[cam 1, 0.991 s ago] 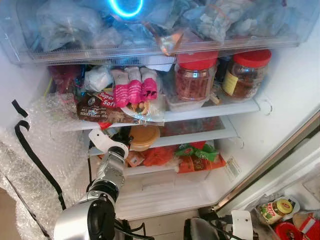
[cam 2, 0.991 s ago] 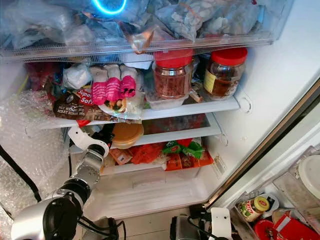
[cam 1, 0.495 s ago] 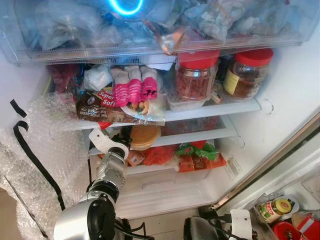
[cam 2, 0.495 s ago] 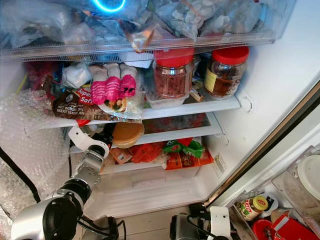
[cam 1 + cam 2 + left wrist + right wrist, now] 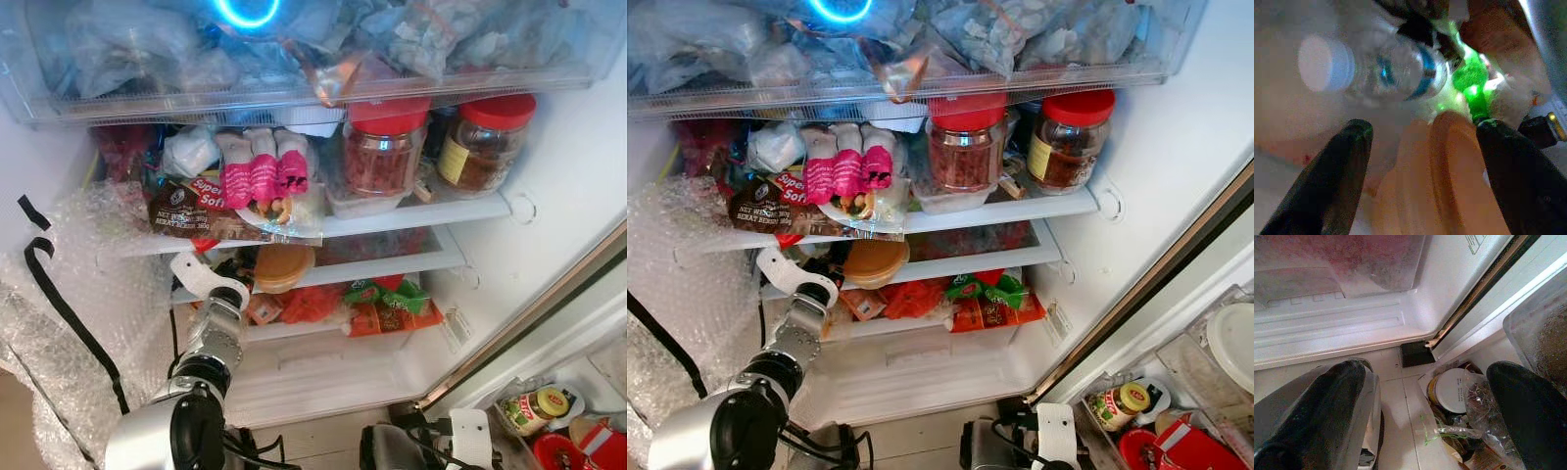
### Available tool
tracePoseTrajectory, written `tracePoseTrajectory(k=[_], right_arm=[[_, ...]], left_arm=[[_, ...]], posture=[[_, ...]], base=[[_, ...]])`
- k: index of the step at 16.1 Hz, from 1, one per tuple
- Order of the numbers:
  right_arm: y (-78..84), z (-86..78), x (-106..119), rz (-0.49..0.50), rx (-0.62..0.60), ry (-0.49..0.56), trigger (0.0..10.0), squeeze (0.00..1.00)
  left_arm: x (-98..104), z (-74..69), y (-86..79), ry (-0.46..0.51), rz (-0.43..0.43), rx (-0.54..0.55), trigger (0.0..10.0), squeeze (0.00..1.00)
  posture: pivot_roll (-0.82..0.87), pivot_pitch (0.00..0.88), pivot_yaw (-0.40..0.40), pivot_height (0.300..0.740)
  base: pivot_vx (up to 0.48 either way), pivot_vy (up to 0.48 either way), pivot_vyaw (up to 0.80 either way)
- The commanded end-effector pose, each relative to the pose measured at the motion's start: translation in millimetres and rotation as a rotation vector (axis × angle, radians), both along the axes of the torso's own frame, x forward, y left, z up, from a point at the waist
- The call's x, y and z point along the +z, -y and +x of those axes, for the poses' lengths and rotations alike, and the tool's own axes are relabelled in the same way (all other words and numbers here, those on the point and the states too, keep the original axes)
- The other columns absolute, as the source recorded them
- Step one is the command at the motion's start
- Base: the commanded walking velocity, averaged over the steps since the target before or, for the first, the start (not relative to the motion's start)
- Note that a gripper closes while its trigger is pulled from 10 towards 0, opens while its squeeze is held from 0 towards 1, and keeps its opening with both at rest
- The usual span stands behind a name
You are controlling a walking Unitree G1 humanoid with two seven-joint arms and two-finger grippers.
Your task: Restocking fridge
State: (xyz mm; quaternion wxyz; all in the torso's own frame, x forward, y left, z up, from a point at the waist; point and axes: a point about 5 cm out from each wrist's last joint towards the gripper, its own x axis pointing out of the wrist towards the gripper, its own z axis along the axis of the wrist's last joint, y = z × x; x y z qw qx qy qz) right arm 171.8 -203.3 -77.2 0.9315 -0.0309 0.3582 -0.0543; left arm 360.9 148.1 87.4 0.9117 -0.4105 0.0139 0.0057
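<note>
My left arm reaches into the open fridge, its wrist at the middle shelf (image 5: 392,266). The left gripper (image 5: 1420,129) is open there, its two black fingers on either side of an orange-lidded tub (image 5: 282,266) without closing on it. In the left wrist view, a clear plastic bottle (image 5: 1386,68) with a white cap and a blue label lies just beyond the tub (image 5: 1440,161), next to something green. My right gripper (image 5: 1427,367) hangs low by the fridge base, open and holding nothing.
Two red-lidded jars (image 5: 384,147) (image 5: 485,142), a bread pack (image 5: 191,211) and pink-wrapped food (image 5: 260,176) crowd the upper shelf. Red and green packets (image 5: 382,305) lie on the lower shelf. Bubble wrap (image 5: 78,294) hangs at the left. A jar (image 5: 539,409) sits in the door bin at the lower right.
The left wrist sits about where it was at the shelf. Nothing has visibly changed.
</note>
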Motion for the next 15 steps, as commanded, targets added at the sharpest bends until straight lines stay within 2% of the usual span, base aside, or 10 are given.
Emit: tracePoseTrajectory(k=[1, 2, 3, 4, 5, 11, 15], right_arm=[[-1.7, -13.8, -7.6, 0.011, -0.010, -0.058, 10.0, 0.00], [-1.7, -13.8, -7.6, 0.011, -0.009, -0.058, 10.0, 0.00], [-1.6, -13.4, -7.3, 0.011, -0.012, -0.056, 10.0, 0.00], [-1.5, -12.9, -7.1, 0.011, -0.013, -0.055, 10.0, 0.00], [-1.5, -12.5, -7.0, 0.011, -0.013, -0.053, 10.0, 0.00], [-2.4, -10.2, -6.3, 0.014, -0.011, -0.051, 10.0, 0.00], [-3.7, -8.2, -5.8, 0.016, -0.006, -0.048, 10.0, 0.00]], left_arm=[[0.2, -2.2, -2.6, 0.026, 0.023, 0.004, 10.0, 1.00], [1.0, -2.5, -2.0, 0.036, 0.038, -0.002, 10.0, 1.00], [3.0, -3.7, -1.0, 0.061, 0.090, -0.012, 10.0, 0.86], [5.1, -4.9, 0.3, 0.083, 0.126, -0.019, 10.0, 0.47], [6.1, -8.3, 0.3, 0.105, 0.168, -0.023, 10.0, 0.00], [3.3, -23.5, -4.4, 0.138, 0.254, -0.031, 10.0, 0.00], [-13.1, -39.9, -17.1, 0.091, 0.280, -0.003, 10.0, 0.00]], posture=[[-0.20, 0.096, -0.007, 0.640], [-0.20, 0.096, -0.007, 0.640], [-0.20, 0.096, -0.007, 0.640], [-0.20, 0.091, -0.005, 0.640], [-0.20, 0.087, -0.006, 0.640], [-0.19, 0.075, -0.003, 0.640], [-0.19, 0.069, -0.003, 0.640]], base=[[0.000, 0.000, 0.00], [0.000, 0.000, 0.00], [0.000, 0.000, 0.00], [0.000, 0.000, 0.00], [0.000, 0.000, 0.00], [0.000, 0.000, 0.00], [0.000, 0.000, 0.00]])
